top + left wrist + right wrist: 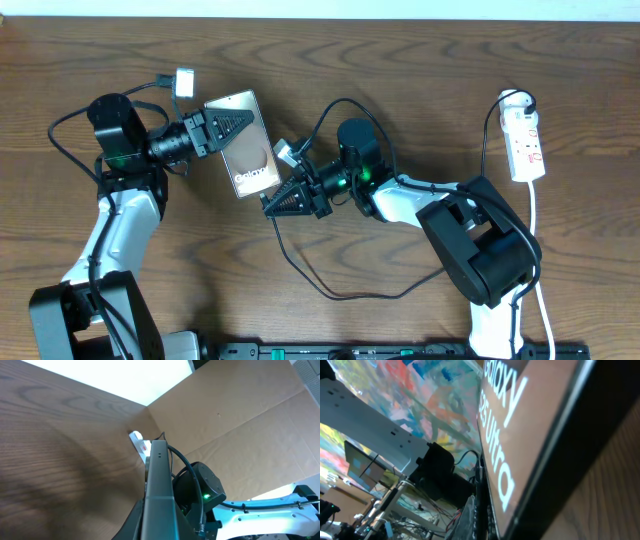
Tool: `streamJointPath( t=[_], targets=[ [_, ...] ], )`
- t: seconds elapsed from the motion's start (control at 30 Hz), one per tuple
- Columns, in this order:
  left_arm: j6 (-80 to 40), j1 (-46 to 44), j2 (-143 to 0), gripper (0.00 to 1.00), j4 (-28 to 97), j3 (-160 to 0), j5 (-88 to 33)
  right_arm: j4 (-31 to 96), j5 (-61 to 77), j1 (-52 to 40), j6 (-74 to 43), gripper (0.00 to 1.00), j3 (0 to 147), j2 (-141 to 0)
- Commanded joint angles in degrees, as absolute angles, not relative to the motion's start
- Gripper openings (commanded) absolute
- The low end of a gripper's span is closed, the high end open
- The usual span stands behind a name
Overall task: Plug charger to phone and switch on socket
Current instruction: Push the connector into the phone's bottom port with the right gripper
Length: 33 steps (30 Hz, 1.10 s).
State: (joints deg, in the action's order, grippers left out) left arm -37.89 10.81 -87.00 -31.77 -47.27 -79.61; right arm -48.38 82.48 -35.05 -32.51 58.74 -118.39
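The phone (247, 150) is held tilted above the table at centre left, its "Galaxy" end toward the right arm. My left gripper (228, 128) is shut on the phone's far end. In the left wrist view I see the phone (159, 485) edge-on. My right gripper (275, 203) is closed at the phone's near end, and the charger's thin black cable (300, 275) runs from its tip down across the table. The plug tip is hidden. The phone's face (545, 420) fills part of the right wrist view. The white socket (525, 145) lies at the far right and also shows in the left wrist view (140, 444).
The charger cable loops along the table's front toward the right arm's base (480, 250). A white lead (540, 290) runs from the socket to the front edge. A brown board (240, 415) stands at the table's right end.
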Motion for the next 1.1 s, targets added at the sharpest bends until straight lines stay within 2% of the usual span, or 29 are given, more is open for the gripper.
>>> streamJointPath(
  t=[0.0, 1.07],
  targets=[
    [-39.6, 10.8, -86.8, 0.07, -32.4, -47.1, -81.7, -48.6, 82.0, -34.9, -33.0, 0.01, 58.9, -118.3],
    [-37.5, 10.2, -86.8, 0.07, -32.2, -47.1, -83.4, -50.6, 82.7, -34.9, -34.3, 0.01, 58.9, -118.3]
  ],
)
